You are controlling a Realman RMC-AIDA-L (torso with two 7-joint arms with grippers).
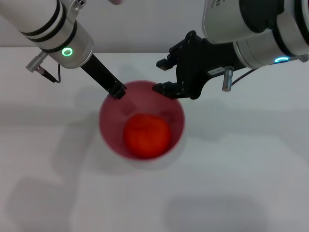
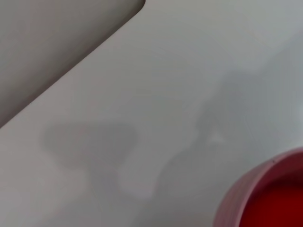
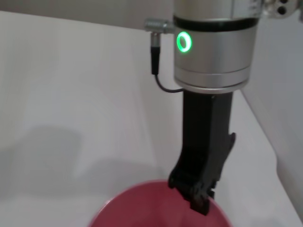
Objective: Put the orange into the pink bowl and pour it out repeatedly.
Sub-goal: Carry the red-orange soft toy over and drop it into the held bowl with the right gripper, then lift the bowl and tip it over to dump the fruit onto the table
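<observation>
The pink bowl [image 1: 104, 129] stands on the white table in the middle of the head view, with the orange [image 1: 146, 135] lying inside it. My left gripper [image 1: 117, 90] reaches down from the left and is shut on the bowl's far left rim. The right wrist view shows that same gripper [image 3: 199, 199] pinching the bowl's edge [image 3: 142, 208]. My right gripper [image 1: 163, 76] hangs open just above the far right rim, nothing between its fingers. In the left wrist view, a part of the bowl [image 2: 239, 198] and the orange [image 2: 281, 208] fills one corner.
The white table [image 1: 241, 183] spreads out on every side of the bowl. Its far edge [image 1: 125, 50] runs behind both arms. The left wrist view shows a rounded table corner [image 2: 137, 12].
</observation>
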